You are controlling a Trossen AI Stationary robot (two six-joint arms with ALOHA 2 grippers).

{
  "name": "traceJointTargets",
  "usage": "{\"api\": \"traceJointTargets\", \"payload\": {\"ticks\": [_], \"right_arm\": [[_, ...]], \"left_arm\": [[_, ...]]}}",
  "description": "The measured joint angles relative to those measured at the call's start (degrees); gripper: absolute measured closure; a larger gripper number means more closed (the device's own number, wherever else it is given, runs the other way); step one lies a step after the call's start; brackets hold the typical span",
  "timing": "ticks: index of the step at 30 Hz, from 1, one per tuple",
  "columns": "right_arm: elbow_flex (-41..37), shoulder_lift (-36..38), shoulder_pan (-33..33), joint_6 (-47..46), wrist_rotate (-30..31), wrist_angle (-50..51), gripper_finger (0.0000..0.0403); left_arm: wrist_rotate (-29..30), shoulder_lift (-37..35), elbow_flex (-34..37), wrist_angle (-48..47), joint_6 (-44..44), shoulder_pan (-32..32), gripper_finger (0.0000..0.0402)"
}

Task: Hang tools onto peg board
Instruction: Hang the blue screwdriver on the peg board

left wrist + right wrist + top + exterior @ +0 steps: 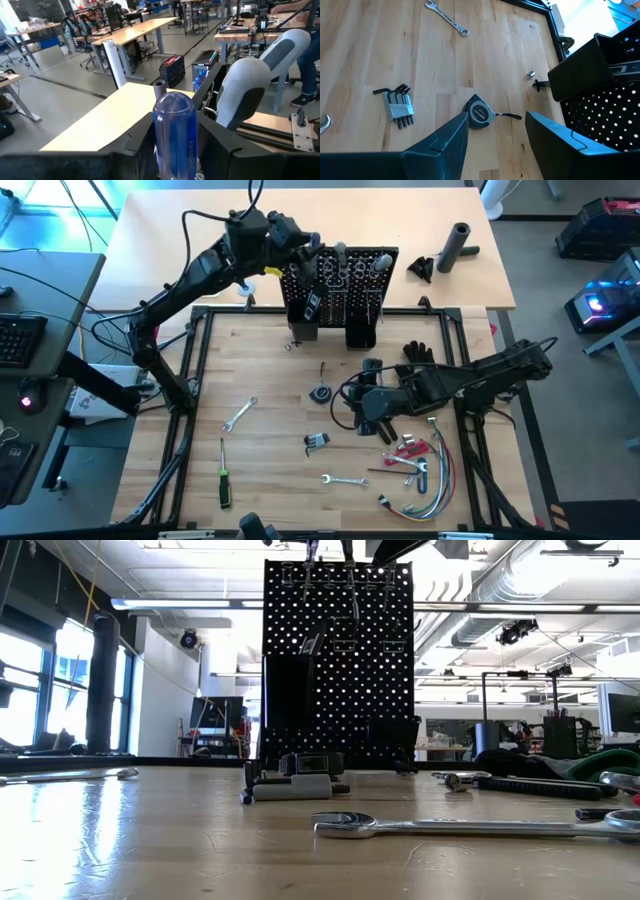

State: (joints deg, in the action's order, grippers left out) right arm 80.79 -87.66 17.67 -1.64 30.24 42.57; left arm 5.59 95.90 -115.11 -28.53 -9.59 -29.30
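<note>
- Behind the wooden table (270, 440), the low view shows an open workshop with ceiling ducts and desks; its far details are too small to read.
- Upright at the table's far edge stands the peg board (340, 295); in the low view its top edge is in view and the items hung on it blur together.
- Left gripper (300, 252) is up at the board's top, clenched on a blue-handled tool (174, 131) whose working end is hidden below the fingers.
- Right gripper (495, 125) hovers mid-table with its fingers spread, holding nothing, over a small grey tape measure (480, 113).
- Loose tools lie scattered: green-handled screwdriver (225, 480), a silver wrench (240, 414), hex keys (399, 105), and a second wrench (344, 479).
- Beside the right arm, the bundle of coloured wires (425, 480) partly covers a red-handled tool (408, 450).
</note>
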Motion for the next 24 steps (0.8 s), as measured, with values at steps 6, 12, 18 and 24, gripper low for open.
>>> {"api": "traceJointTargets", "payload": {"ticks": [6, 12, 18, 24], "right_arm": [[0.0, 0.0, 0.0, -0.48, 0.0, 0.02, 0.0208], [0.0, 0.0, 0.0, -0.47, 0.02, 0.02, 0.0208], [0.0, 0.0, 0.0, -0.46, 0.02, 0.02, 0.0208], [0.0, 0.0, 0.0, 0.43, 0.04, -0.33, 0.0208]], "left_arm": [[-0.16, -0.1, 0.0, 0.0, 0.39, 0.02, 0.0276], [-0.4, -0.22, 0.0, -0.17, 0.38, 0.04, 0.0257], [-0.44, -1.41, 0.0, -0.7, 0.43, 0.54, 0.021], [0.06, -4.47, 0.0, -1.19, 0.44, 1.36, 0.017]]}}
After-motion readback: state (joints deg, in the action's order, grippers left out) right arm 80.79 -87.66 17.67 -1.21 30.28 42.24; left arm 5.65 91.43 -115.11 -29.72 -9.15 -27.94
